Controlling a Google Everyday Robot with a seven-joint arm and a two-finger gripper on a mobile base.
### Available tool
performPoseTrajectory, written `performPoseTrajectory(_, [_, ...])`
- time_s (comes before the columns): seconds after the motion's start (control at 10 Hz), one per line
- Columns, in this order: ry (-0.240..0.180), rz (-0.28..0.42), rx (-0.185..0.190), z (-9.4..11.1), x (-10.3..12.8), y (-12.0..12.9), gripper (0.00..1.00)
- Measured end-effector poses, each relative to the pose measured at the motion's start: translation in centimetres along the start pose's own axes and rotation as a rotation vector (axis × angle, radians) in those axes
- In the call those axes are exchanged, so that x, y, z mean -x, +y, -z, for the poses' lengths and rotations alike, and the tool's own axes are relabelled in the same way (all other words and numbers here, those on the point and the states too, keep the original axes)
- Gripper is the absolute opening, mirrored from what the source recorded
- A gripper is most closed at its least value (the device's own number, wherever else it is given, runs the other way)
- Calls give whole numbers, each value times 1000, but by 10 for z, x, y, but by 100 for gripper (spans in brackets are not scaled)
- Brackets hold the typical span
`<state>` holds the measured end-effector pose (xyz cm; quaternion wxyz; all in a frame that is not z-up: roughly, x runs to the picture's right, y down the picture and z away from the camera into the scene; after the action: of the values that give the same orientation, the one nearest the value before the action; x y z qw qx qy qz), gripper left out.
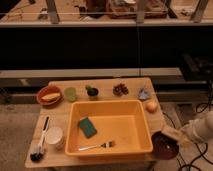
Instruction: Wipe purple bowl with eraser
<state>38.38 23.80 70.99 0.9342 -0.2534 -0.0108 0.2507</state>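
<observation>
The purple bowl point(163, 147) is dark and glossy and sits at the table's front right corner, just right of the yellow bin. The eraser point(171, 133) is a small tan block lying over the bowl's far right rim. My gripper point(179, 135) reaches in from the right on a white arm point(201, 128) and is shut on the eraser, holding it at the bowl's upper edge. The gripper's fingers are mostly hidden behind the eraser.
A yellow bin point(142, 111) fills the table's middle and holds a green sponge point(88, 127) and a fork point(98, 146). An orange bowl point(49, 95), cups point(70, 93), a white cup point(54, 136), a brush point(40, 144) and a fruit point(151, 106) stand around it.
</observation>
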Motion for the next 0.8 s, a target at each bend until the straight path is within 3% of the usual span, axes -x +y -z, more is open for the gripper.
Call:
performPoseTrajectory(0.5, [-37, 62, 12, -7, 41, 19, 0])
performPoseTrajectory(0.8, [-40, 139, 36, -8, 56, 44, 0])
